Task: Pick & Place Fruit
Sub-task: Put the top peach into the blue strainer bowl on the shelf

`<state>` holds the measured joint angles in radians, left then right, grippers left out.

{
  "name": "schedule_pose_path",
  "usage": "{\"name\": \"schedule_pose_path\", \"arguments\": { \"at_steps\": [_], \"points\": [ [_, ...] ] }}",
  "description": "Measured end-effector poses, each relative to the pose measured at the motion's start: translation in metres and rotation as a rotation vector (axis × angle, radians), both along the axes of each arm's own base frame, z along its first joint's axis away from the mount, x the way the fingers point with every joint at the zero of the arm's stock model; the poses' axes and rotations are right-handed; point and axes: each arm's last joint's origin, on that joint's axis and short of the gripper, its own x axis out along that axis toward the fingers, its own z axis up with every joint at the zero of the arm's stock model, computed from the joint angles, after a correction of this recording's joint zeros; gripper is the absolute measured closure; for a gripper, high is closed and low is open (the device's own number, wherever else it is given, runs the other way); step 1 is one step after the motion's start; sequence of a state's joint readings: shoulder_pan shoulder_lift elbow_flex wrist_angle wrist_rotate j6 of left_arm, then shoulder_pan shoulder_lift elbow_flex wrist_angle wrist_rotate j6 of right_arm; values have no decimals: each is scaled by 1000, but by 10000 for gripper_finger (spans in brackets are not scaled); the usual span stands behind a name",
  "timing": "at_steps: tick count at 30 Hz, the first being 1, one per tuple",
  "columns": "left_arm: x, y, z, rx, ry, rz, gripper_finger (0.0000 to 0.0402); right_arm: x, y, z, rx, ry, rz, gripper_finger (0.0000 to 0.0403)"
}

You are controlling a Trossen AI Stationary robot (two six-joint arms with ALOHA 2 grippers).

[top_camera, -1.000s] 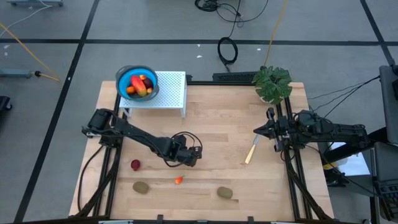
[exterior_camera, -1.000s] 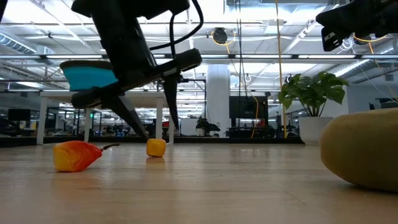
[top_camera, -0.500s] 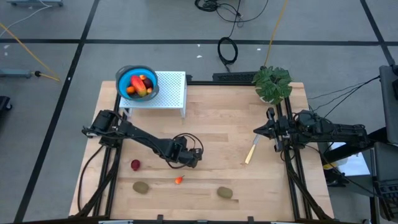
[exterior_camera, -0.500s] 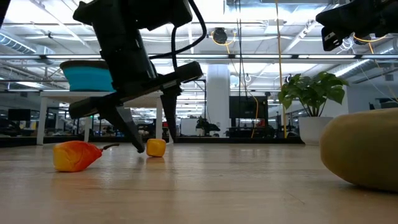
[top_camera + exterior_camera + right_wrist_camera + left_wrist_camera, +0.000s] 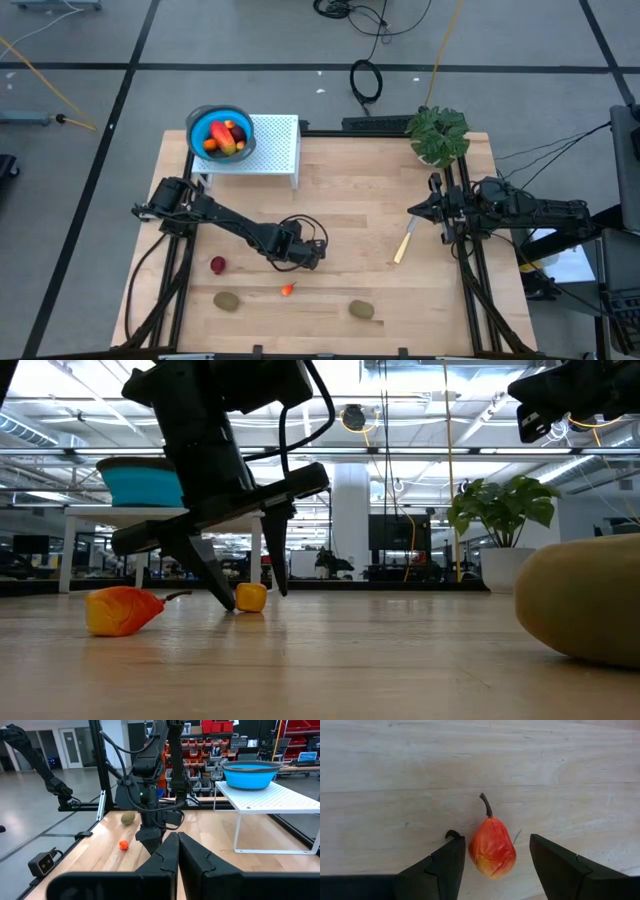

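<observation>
Now spread over the desk [image 5: 380,220] at lower centre of the high view: left claw [image 5: 495,865], straddling the small red-orange pear [image 5: 492,847], pads apparently not yet touching, nothing pinched. Pear lying flat between the fingers [image 5: 445,865], stem and long axis pointing away from the wrist. Farther out, two kiwis [image 5: 227,300] along the lower edge, blue bowl [image 5: 220,133] upper left. Right claw [image 5: 412,211] pressed together, empty, parked right of centre.

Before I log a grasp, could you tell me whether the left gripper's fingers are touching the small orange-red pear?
Apart. The left wrist view shows bare wood between each of the left gripper's fingers and the pear.
</observation>
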<state>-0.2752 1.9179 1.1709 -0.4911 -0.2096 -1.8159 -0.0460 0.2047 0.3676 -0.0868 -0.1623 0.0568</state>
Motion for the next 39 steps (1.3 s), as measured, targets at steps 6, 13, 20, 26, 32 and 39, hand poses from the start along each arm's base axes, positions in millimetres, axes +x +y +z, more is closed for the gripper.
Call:
{"name": "schedule_pose_path", "arguments": {
  "at_steps": [6, 13, 20, 26, 32, 39],
  "points": [
    [0, 0, 0, 0, 3, 4, 219, 0, 0, 0, 10, 1, 0, 403],
    [4, -1, 0, 3, -39, -24, 304, 0, 0, 0, 10, 1, 0, 403],
    [10, 5, 14, 33, -130, -75, 304, 0, 0, 0, 10, 1, -1, 403],
    [9, 20, 44, 127, -215, -130, 278, 0, 0, 0, 10, 2, -1, 403],
    [2, 35, 88, 322, -331, -257, 276, 0, 0, 0, 10, 1, -4, 403],
    [-5, 40, 151, 640, -575, -526, 275, 0, 0, 0, 8, 0, -3, 403]
  ]
}}
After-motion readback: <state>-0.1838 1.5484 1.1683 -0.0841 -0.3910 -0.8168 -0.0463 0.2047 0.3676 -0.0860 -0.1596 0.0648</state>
